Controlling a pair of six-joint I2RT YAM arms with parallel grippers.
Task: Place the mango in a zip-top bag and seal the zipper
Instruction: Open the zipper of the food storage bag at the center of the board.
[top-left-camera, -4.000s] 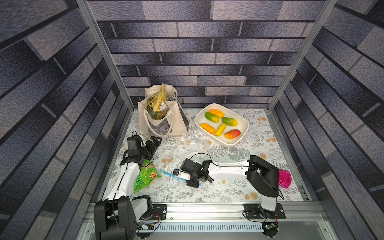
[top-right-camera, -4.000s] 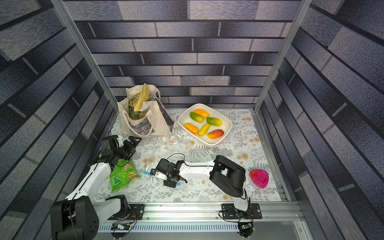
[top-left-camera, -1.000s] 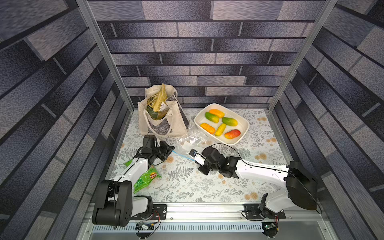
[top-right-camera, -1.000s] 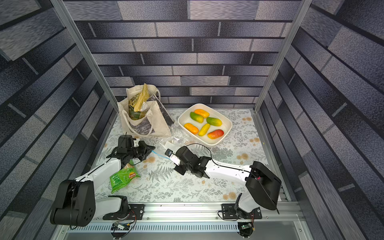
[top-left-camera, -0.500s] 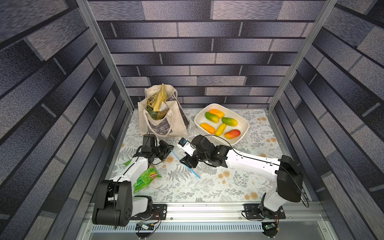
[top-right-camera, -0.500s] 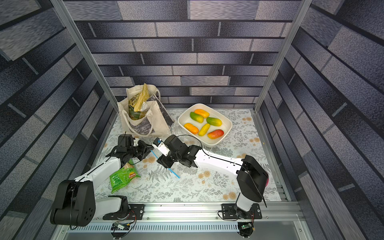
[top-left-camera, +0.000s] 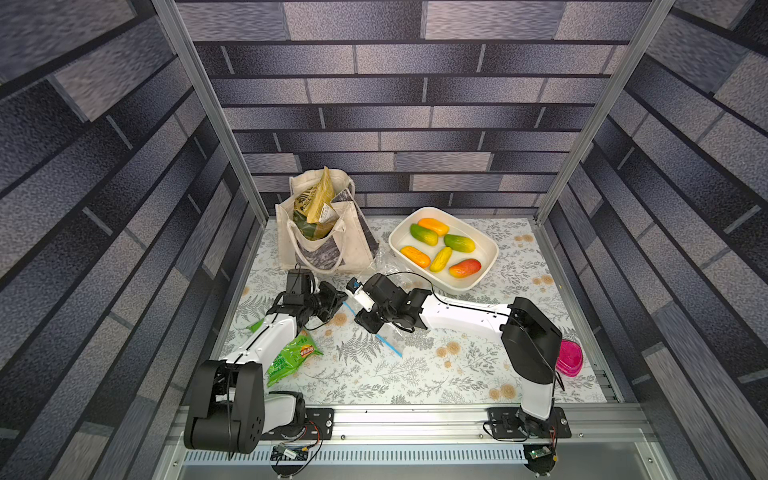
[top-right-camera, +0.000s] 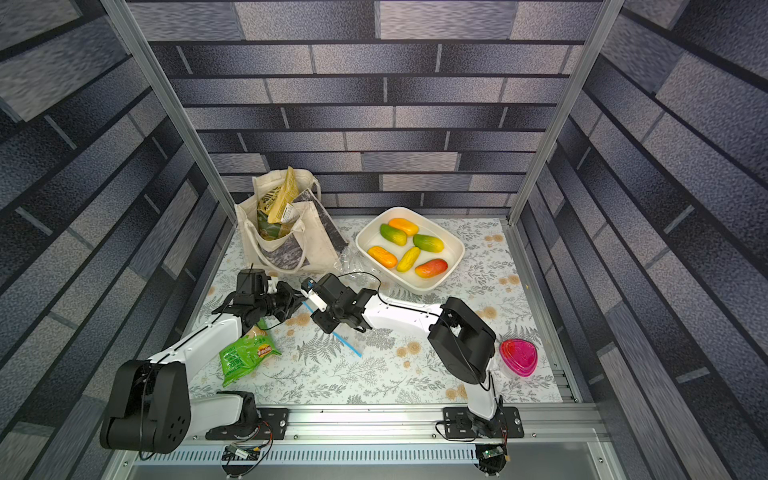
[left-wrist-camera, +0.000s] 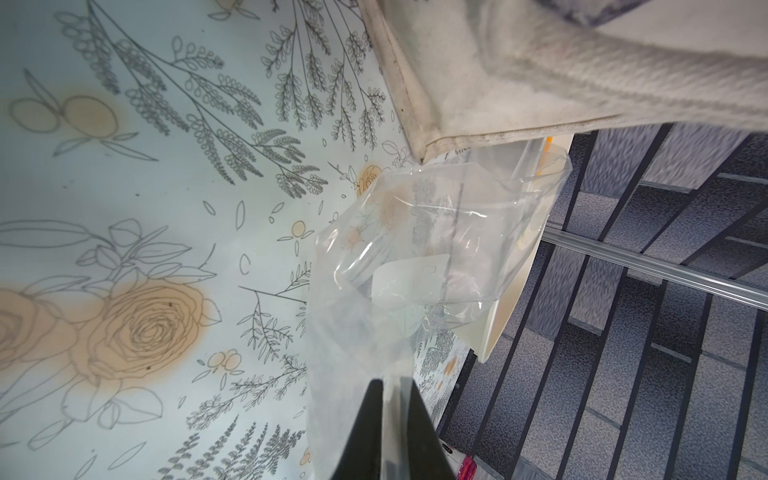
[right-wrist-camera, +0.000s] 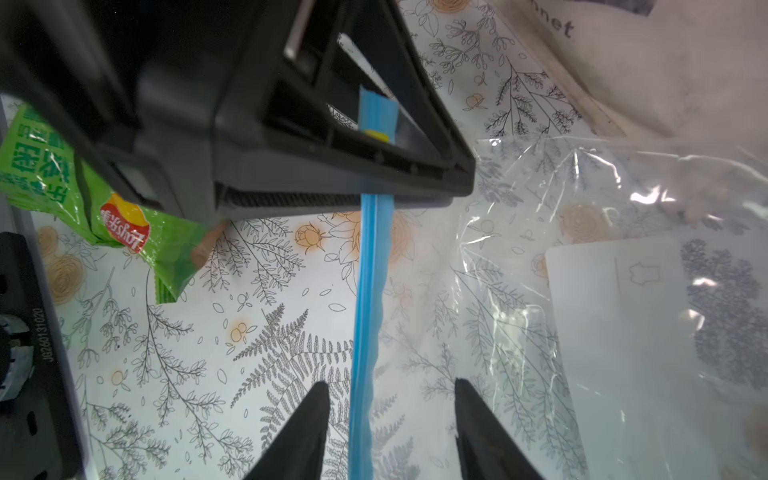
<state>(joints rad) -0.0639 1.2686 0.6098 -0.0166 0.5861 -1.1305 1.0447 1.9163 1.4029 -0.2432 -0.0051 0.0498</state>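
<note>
Six mangoes (top-left-camera: 440, 259) sit in the dish (top-left-camera: 490, 257) at one o'clock. The left gripper (left-wrist-camera: 390, 381) pinches the zipper (right-wrist-camera: 370, 291) end; the right gripper (right-wrist-camera: 388, 388) straddles it, spread. The bag (left-wrist-camera: 436, 232) lies mid-table, tote (top-left-camera: 357, 249) crowding at eleven, crisp packet (top-left-camera: 291, 357) at eight.

Six mangoes (top-left-camera: 424, 235); one each: zip-top bag (left-wrist-camera: 436, 249), tote (top-left-camera: 324, 249), dish (top-left-camera: 469, 283), packet (top-left-camera: 291, 357), box (top-left-camera: 568, 357).

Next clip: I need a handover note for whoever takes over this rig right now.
Left tool: shut on the zipper end, beside the yellow slider.
Right tool: open, straddling the zipper, not gripping.
Zip-top bag: empty, lying in front of the canvas tote and white dish.
Mangoes: all six in the dish.
Done: bag end secured. Left: open the mouth if closed (cannot tell), load a mango, seal.
</note>
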